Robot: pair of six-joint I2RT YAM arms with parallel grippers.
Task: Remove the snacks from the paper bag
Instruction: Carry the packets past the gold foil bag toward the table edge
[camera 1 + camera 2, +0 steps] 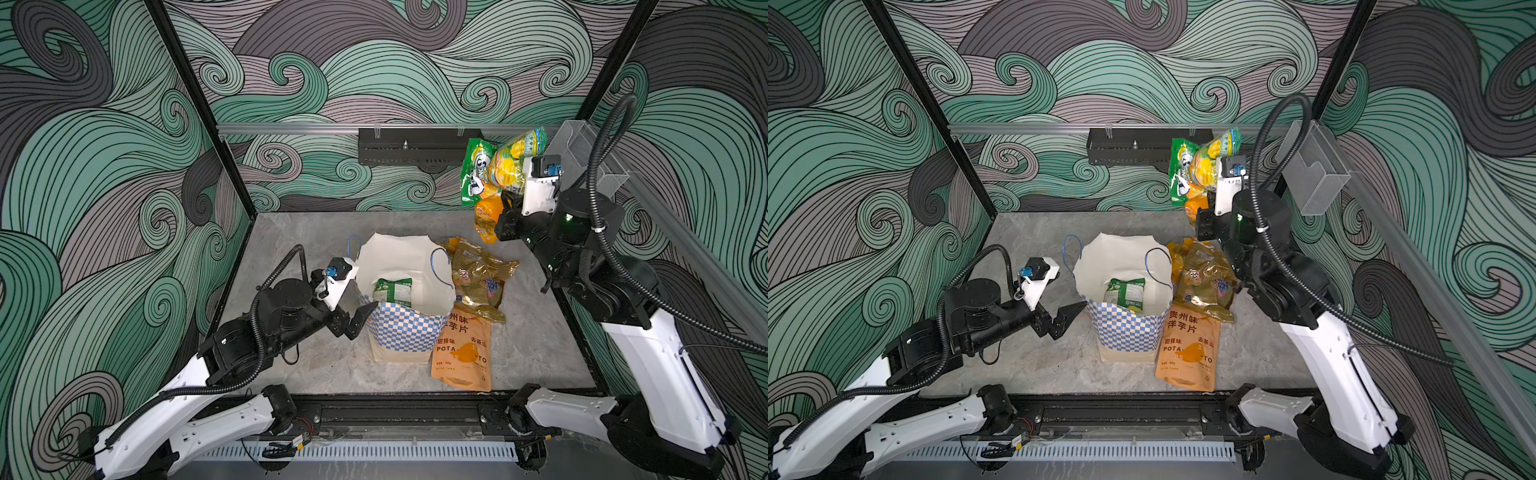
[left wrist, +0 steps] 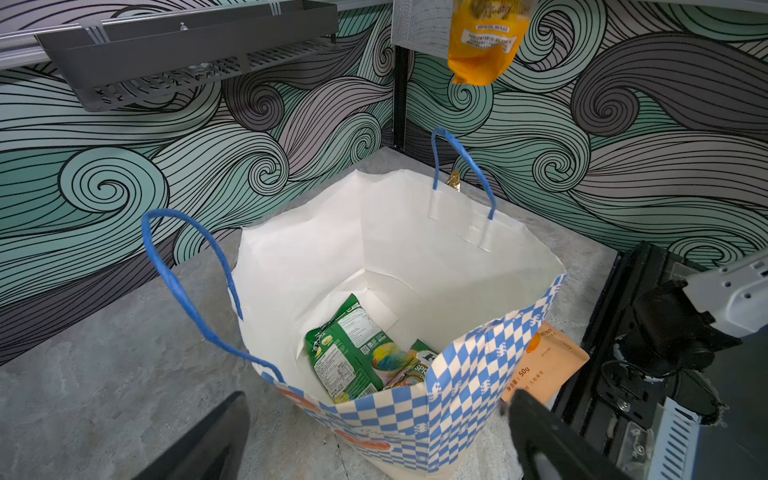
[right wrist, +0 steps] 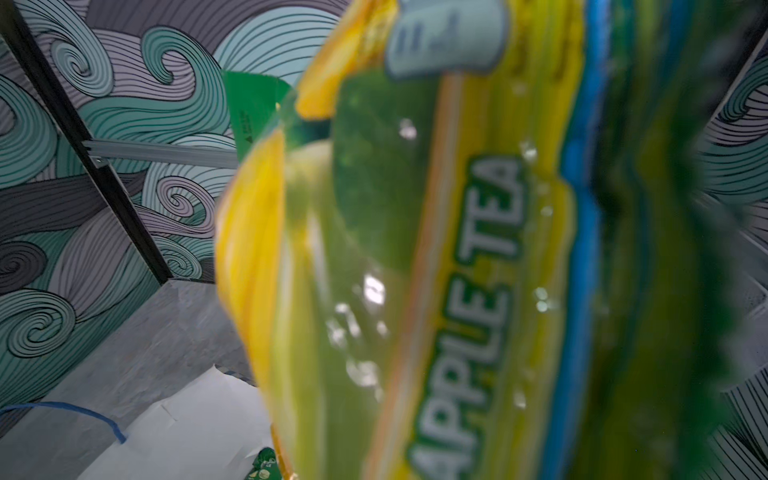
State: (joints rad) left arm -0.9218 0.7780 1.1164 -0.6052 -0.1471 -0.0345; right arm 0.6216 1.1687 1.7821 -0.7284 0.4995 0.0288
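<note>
Several light, crinkly snacks (image 1: 509,166) are dangling at the upper right of a top view, the right gripper (image 1: 503,203) clamping them. Green packets (image 2: 353,353) are lying deep in the central paper bag (image 1: 405,328); their slippery film is likely best pinched at a seam. Left gripper (image 1: 359,322) is hovering wide open beside it.

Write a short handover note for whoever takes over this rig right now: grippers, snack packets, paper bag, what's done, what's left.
Left gripper: open, beside the tall cream paper bag with the blue checkered band, holding nothing.
Right gripper: shut on a clump of green, yellow and orange crinkly plastic packets, raised high.
Done: golden-brown packet and flat orange POTATO pouch lie on the grey table beside the bag.
To do: set the clump down; green packets lie inside the bag.
</note>
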